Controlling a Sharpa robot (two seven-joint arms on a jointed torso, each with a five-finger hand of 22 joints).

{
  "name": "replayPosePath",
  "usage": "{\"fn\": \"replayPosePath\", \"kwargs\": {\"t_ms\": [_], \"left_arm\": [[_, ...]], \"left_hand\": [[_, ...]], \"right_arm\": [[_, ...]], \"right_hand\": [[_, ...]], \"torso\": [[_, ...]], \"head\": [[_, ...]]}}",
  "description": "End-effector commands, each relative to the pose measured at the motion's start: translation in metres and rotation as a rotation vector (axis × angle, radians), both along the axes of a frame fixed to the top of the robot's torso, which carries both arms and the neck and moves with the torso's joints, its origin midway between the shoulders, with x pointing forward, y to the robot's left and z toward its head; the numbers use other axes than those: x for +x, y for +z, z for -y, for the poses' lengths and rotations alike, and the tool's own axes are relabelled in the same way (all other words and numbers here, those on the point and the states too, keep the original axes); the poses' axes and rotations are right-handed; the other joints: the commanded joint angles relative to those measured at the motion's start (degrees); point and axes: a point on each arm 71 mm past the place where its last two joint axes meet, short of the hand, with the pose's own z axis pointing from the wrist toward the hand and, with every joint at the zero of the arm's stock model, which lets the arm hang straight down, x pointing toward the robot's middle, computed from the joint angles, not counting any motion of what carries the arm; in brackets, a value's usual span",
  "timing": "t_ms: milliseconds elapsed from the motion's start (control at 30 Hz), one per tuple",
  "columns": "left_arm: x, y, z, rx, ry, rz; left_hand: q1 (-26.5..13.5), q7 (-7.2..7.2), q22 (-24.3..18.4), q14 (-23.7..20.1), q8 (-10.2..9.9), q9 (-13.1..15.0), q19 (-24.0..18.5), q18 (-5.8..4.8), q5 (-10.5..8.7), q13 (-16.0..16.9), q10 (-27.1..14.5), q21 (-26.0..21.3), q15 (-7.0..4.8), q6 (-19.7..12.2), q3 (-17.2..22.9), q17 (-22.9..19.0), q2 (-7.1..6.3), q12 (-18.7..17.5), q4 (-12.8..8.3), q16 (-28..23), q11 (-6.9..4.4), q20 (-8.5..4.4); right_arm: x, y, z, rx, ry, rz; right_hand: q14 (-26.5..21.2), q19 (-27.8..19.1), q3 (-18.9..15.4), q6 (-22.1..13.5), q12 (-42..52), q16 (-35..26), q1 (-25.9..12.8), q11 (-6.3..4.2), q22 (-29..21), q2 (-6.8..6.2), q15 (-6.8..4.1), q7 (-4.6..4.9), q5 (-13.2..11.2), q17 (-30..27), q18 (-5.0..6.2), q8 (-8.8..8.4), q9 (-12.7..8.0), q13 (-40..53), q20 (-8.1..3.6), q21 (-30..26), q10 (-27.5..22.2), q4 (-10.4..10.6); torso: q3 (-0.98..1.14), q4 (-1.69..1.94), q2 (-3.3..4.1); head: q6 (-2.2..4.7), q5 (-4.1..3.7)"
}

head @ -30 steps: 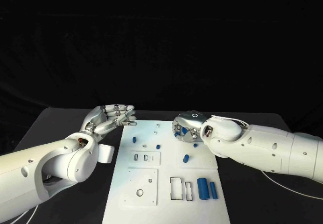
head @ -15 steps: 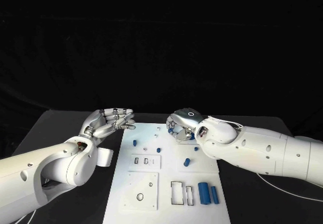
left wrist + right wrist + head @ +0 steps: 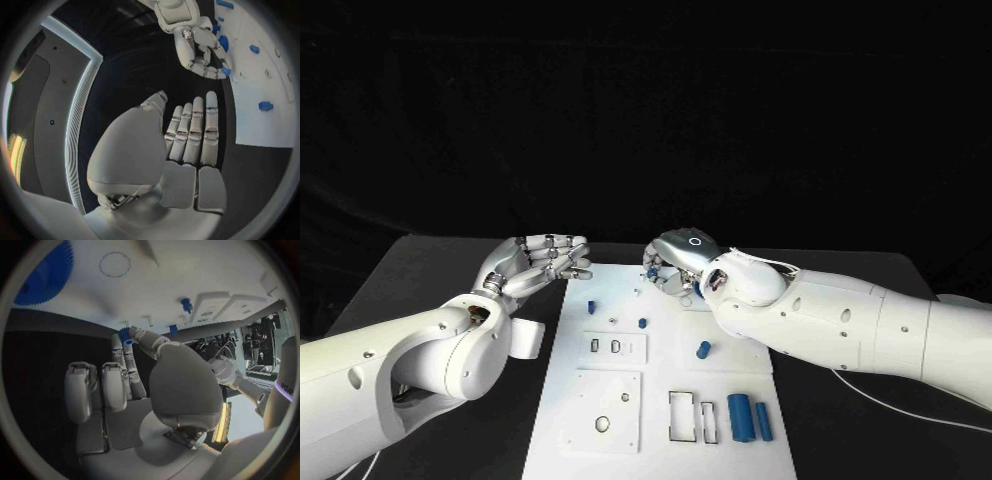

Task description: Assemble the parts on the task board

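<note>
Fingertips of our right hand (image 3: 678,268) are pinching what looks like a small blue part (image 3: 125,335) over the task board's (image 3: 733,372) far edge; our left hand (image 3: 538,262), unclenched and empty, is hovering beside it.

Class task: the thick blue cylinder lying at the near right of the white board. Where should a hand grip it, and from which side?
Probably from above, pinching the blue cylinder mid-length across its round sides: it lies flat, with a thinner blue rod close beside.

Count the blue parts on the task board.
At least 6 visible: part and peg upper left, one mid-board, two cylinders near edge, a gear by the right hand. The right hand may hide more.
</note>
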Motion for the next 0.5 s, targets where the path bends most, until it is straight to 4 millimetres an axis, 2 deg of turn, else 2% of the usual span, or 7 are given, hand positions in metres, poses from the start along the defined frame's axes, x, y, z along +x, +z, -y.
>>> {"fn": "replayPosePath", "kwargs": {"t_ms": [33, 500], "left_arm": [[-0.0001, 0.0013, 0.0030, -0.005, -0.021, 0.006], [0.0005, 0.0009, 0.0041, -0.005, -0.023, 0.003]], "left_hand": [[-0.09, 0.08, 0.05, -0.41, -0.23, -0.10, 0.18, 0.60, -0.33, -0.06, -0.37, 0.23, 0.16, -0.52, 0.21, 0.09, -0.29, -0.17, 0.01, -0.35, 0.16, -0.01], [-0.02, 0.09, 0.07, -0.46, -0.29, -0.12, 0.15, 0.59, -0.36, -0.06, -0.50, 0.28, 0.18, -0.61, 0.24, 0.13, -0.31, -0.21, -0.05, -0.40, 0.19, -0.01]], "right_arm": [[-0.0001, 0.0023, -0.0025, 0.021, -0.001, 0.035], [0.0018, -0.0019, -0.0103, 0.009, 0.014, 0.012]], "right_hand": [[2.86, 0.27, 0.02, -0.43, -0.21, 0.36, 1.22, -2.20, 4.85, 1.74, -0.39, -0.12, 0.08, 0.17, -1.14, 0.25, 3.75, 0.26, -0.01, 0.37, 2.25, -0.04], [2.86, 0.37, -0.02, -0.50, -0.27, 0.39, 1.10, -2.18, 5.05, 1.65, -0.37, -0.12, 0.03, 0.18, -1.18, 0.29, 3.88, 0.32, 0.00, 0.48, 2.21, -0.02]], "torso": [[-0.08, 0.13, 0.08], [-0.09, 0.11, 0.34]], "head": [[0.03, 0.01], [0.09, 0.21]]}}
